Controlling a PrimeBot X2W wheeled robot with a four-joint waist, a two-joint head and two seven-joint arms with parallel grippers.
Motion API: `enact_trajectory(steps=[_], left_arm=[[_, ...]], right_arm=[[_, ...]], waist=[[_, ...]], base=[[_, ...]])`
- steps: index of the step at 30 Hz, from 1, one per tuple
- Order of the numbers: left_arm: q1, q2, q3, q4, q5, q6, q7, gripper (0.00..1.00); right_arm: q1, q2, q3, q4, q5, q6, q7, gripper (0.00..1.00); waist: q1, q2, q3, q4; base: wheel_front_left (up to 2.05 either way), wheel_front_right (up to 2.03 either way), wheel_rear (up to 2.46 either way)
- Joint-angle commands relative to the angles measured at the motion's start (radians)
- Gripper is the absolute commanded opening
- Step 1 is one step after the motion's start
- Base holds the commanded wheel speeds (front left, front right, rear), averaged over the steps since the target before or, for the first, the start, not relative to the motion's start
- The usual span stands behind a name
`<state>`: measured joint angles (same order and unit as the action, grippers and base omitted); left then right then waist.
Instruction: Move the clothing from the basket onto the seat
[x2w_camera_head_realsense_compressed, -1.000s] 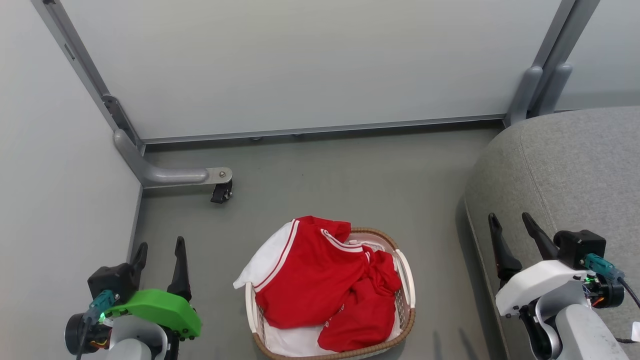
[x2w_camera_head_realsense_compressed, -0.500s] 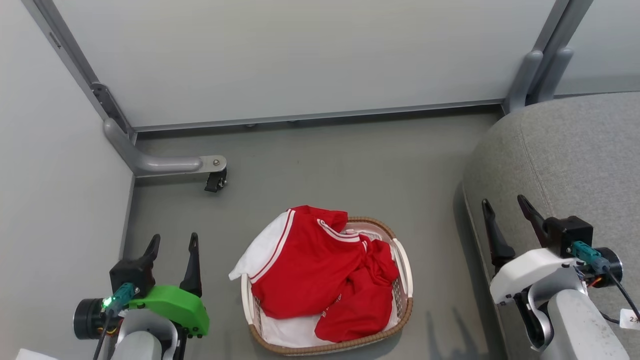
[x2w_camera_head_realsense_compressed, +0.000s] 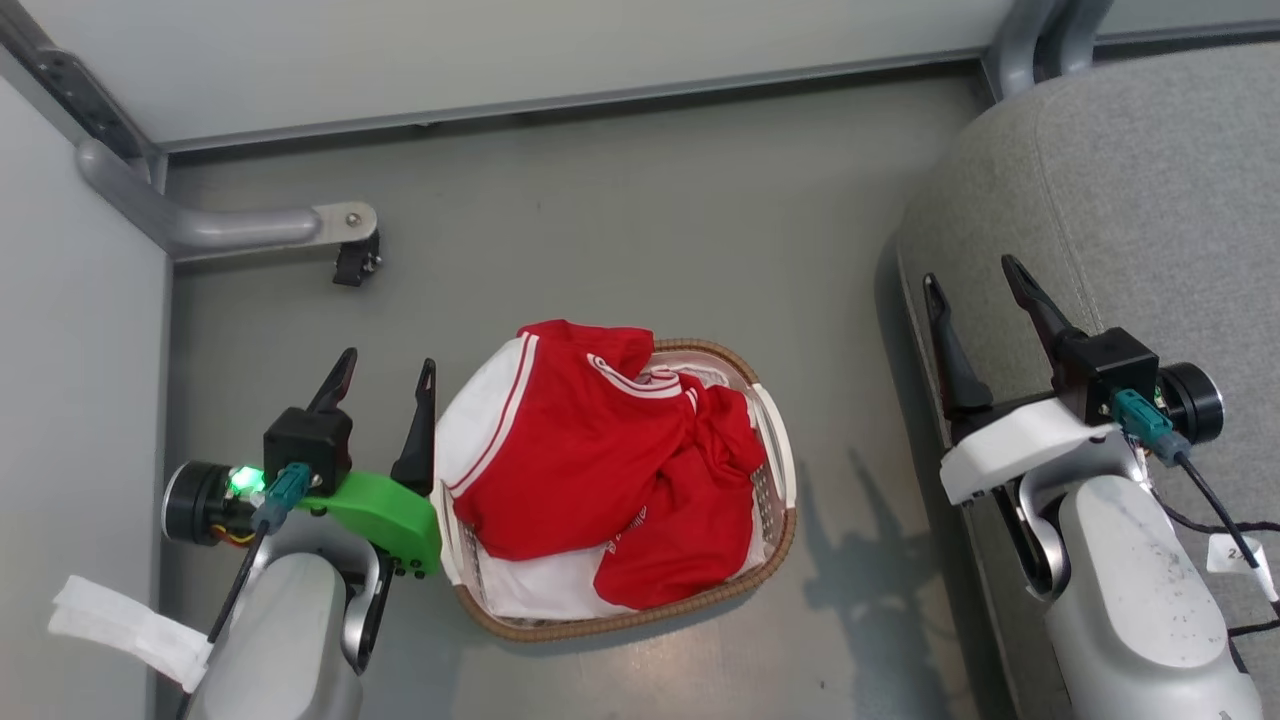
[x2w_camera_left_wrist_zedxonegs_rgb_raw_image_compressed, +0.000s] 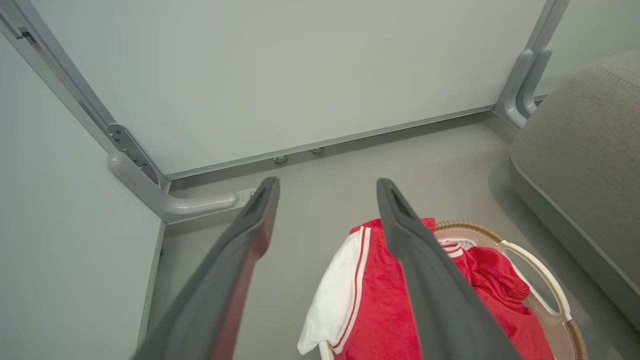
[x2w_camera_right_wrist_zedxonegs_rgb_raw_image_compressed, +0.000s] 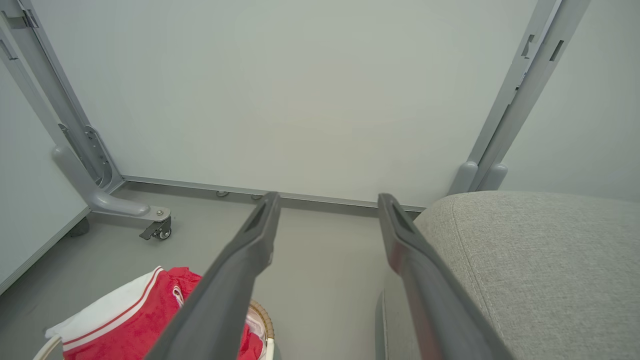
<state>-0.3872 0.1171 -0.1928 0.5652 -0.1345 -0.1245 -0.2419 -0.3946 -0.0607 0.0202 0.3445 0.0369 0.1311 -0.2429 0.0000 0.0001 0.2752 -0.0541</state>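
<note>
All clothing (x2w_camera_head_realsense_compressed: 590, 450) — in basket (x2w_camera_head_realsense_compressed: 620, 626), beside left gripper (x2w_camera_head_realsense_compressed: 388, 358)

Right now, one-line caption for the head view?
Open left gripper beside the basket of red clothing; open right gripper at the seat edge.

Head view. Red sports garments with white panels (x2w_camera_head_realsense_compressed: 570, 450) covered most of the inside of the cream perforated plastic basket with brown woven rim (x2w_camera_head_realsense_compressed: 783, 540). White print on the lower garment was too small to read. The green mount of the left gripper (x2w_camera_head_realsense_compressed: 388, 358) was beside the basket's left rim. The grey woven-fabric seat (x2w_camera_head_realsense_compressed: 1150, 200) ran off the right edge.
</note>
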Motion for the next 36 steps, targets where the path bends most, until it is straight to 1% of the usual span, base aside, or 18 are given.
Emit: enact_trajectory(steps=[1,6,10,14,21,26,33,36], left_arm=[[-0.037,0.013,-0.012,0.01,0.019,-0.005,-0.008,1.0],[-0.122,0.031,-0.076,0.043,0.041,-0.007,-0.018,1.0],[-0.186,0.063,-0.152,0.064,0.043,-0.007,-0.026,1.0],[-0.236,0.092,-0.217,0.077,0.021,-0.008,-0.024,1.0],[-0.305,0.13,-0.323,0.116,0.003,-0.008,-0.023,1.0],[-0.356,0.157,-0.426,0.148,0.011,-0.007,-0.023,1.0],[-0.449,0.204,-0.552,0.231,0.005,-0.007,-0.023,1.0],[-0.49,0.221,-0.592,0.269,0.004,-0.007,-0.023,1.0]], right_arm=[[-0.027,0.001,0.007,-0.012,-0.022,-0.001,-0.008,1.0],[-0.074,0.008,0.022,-0.036,-0.053,-0.001,-0.017,1.0],[-0.104,0.009,0.052,-0.056,-0.035,-0.001,-0.024,1.0],[-0.12,0.009,0.074,-0.075,0.001,-0.001,-0.024,1.0],[-0.133,0.009,0.101,-0.1,0.044,-0.001,-0.023,1.0],[-0.137,0.01,0.121,-0.121,0.086,-0.001,-0.023,1.0],[-0.146,0.009,0.159,-0.146,0.136,-0.001,-0.023,1.0],[-0.145,0.009,0.172,-0.153,0.149,-0.001,-0.023,1.0]], waist=[[0.0,-0.0001,0.117,-0.07],[0.0,-0.0001,0.216,-0.116],[0.0,-0.0001,0.289,-0.151],[0.0,-0.0001,0.339,-0.179],[0.0,-0.0001,0.405,-0.224],[0.0,-0.0001,0.446,-0.257],[0.0,-0.0001,0.502,-0.304],[0.0,-0.0001,0.525,-0.319]], base=[[0.0,0.0,0.0],[0.0,0.0,0.0],[0.0,0.0,0.0],[0.0,0.0,0.0],[0.0,0.0,0.0],[0.0,0.0,0.0],[0.0,0.0,0.0],[0.0,0.0,0.0]])
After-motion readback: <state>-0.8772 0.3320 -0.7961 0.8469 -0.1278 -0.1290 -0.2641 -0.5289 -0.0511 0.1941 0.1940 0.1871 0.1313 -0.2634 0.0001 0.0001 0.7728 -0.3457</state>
